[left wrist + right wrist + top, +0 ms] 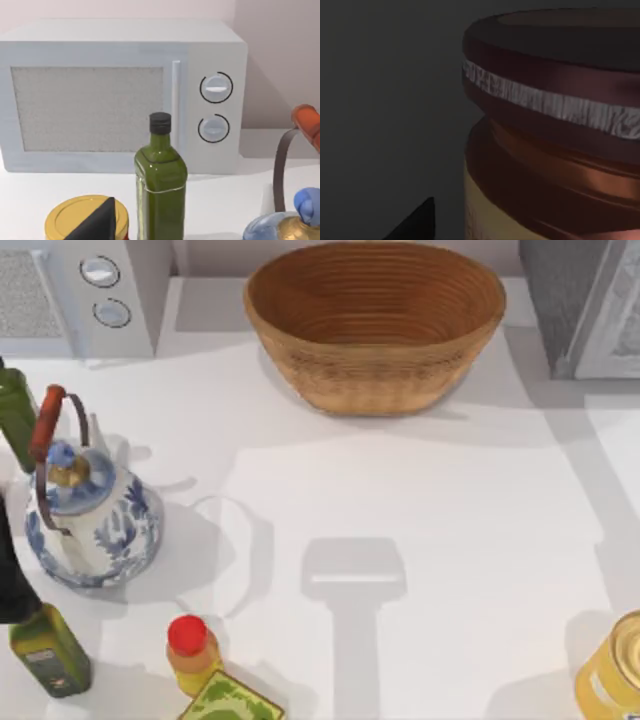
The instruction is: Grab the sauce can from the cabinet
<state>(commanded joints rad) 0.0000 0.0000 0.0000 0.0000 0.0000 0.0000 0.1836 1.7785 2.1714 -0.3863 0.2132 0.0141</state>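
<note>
Along the left edge of the bench (420,540), the left gripper (100,220) sits idle. It faces the white microwave (125,95) at the far left corner, with a green bottle (161,185) standing between them. Can't tell if its jaws are apart or together. A blue-and-white teapot (90,515) stands just beside that bottle, toward the near side. A woven basket (375,320) sits at mid far edge, nothing in it.

At the far right corner is the cabinet (560,300), with a dark speckled side and a pale door frame. A yellow can (612,675) sits at the near right corner. It's not the target.

The right wrist view is dim, a shadowed grey wall, so I judge the right gripper (415,222) to be inside the cabinet. The sauce can (555,150) looms very close there, with a maroon ribbed rim over a beige body. It looks to be standing on its base, long axis vertical, though the base is out of frame. The can lies just ahead of the right jaws and off to one side, not centred on them. Can't tell if contact is made. Jaw state on the right can't be told either.

The right arm is clearly the nearer one, since the cabinet is at the right end of the bench. Key relation, as a judgement: the jaws need to line up across the can's round body below the rim, then close from the side.
</note>
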